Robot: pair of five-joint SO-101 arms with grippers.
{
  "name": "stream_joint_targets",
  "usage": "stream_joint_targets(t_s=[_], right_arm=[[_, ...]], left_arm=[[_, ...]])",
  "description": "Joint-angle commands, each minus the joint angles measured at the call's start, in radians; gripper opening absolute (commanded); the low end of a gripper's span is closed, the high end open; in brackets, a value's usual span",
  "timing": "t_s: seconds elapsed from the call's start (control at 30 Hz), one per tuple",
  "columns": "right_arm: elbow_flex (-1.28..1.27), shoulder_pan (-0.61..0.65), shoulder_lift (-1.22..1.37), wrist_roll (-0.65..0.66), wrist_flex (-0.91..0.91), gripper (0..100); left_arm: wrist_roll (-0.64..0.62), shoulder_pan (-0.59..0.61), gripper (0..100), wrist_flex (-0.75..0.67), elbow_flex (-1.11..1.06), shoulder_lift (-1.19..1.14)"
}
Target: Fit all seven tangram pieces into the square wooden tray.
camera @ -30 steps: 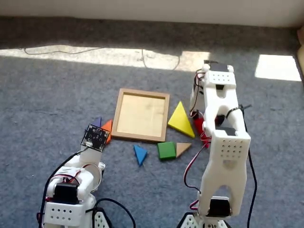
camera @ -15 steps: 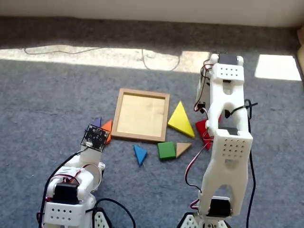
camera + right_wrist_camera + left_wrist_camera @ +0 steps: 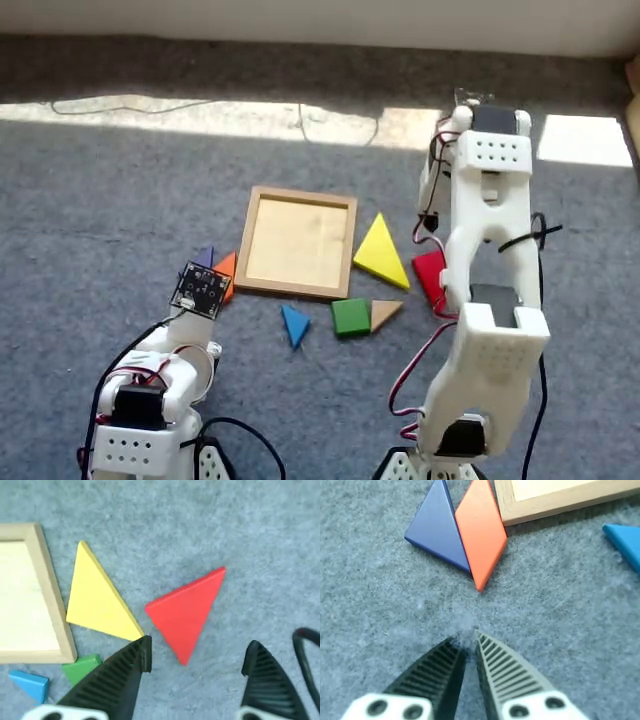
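1. Right gripper (image 3: 198, 655) spreads wide above the red triangle (image 3: 187, 612), holding nothing — the piece lies on carpet near the tray (image 3: 296, 290).
2. Left gripper (image 3: 467, 639): all but closed, empty.
3. Risk: on descending, one finger may shove the yellow triangle (image 3: 95, 602) — it sits close.

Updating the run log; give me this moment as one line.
tray without pieces | right gripper open near red triangle | left gripper shut near orange parallelogram

The tray (image 3: 296, 289) lies on the carpet (image 3: 120, 200). A yellow triangle (image 3: 380, 252) sits just right of it, with a red piece (image 3: 430, 272) next to the right arm (image 3: 487, 200). Green square (image 3: 350, 316), tan triangle (image 3: 386, 312) and blue triangle (image 3: 294, 324) sit near its front edge; orange piece (image 3: 226, 270) and navy piece (image 3: 206, 256) are at its left corner.
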State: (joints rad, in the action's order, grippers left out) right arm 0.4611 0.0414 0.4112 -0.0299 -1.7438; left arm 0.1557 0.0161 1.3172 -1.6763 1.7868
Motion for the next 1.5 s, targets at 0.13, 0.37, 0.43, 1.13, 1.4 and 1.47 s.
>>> stream_joint_targets(t_s=[0.13,0.37,0.43,1.13,1.4,1.47], right_arm=[[-0.196,0.048,-0.277,0.009,0.062,28.8],[-0.395,0.05,-0.39,0.002,0.223,28.9],[-0.45,0.048,-0.407,0.002,0.277,28.9],[-0.587,0.044,-0.222,-0.068,0.447,35.4],[-0.587,0.047,-0.143,-0.069,0.519,43.3],[-0.587,0.048,-0.125,-0.071,0.556,43.3]], left_arm=[[-0.008,0.012,1,0.002,-0.021,0.033],[-0.008,0.012,1,0.002,-0.021,0.033],[-0.008,0.012,1,0.002,-0.021,0.033],[-0.008,0.012,1,0.002,-0.021,0.033],[-0.008,0.012,1,0.002,-0.021,0.033],[-0.008,0.012,1,0.002,-0.021,0.033]])
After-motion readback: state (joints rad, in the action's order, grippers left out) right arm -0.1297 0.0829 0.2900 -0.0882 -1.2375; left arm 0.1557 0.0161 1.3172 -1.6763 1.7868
